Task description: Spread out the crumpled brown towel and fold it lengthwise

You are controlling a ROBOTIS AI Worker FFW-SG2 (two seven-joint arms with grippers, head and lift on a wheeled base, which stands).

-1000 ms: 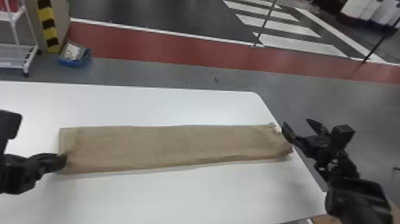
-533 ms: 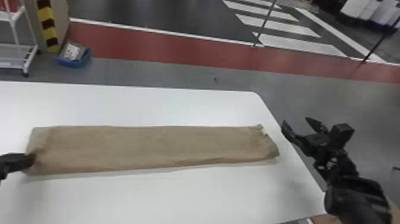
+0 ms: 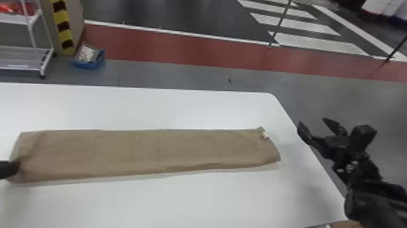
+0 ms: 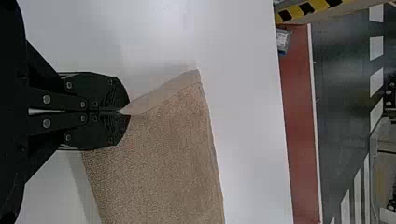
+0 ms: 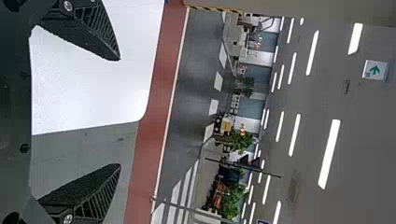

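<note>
The brown towel [image 3: 145, 151] lies as a long strip across the white table [image 3: 169, 200], a small white tag near its right end. At the towel's left end is my left gripper [image 3: 18, 167]. In the left wrist view the left gripper [image 4: 122, 113] is shut on the edge of the towel [image 4: 163, 158], close to a corner. My right gripper [image 3: 315, 125] is parked beyond the table's right edge, apart from the towel. The right wrist view has the right gripper [image 5: 120, 112] with its fingers wide open and nothing between them.
The table's right edge [image 3: 315, 154] runs between the towel and the right arm. Behind the table, on the floor, stand a white wheeled rack [image 3: 21, 57] and a blue bin [image 3: 87, 64].
The left gripper has moved left, dragging the towel along the table, so its right end now lies farther from the table's right edge. The right arm has stayed still.
</note>
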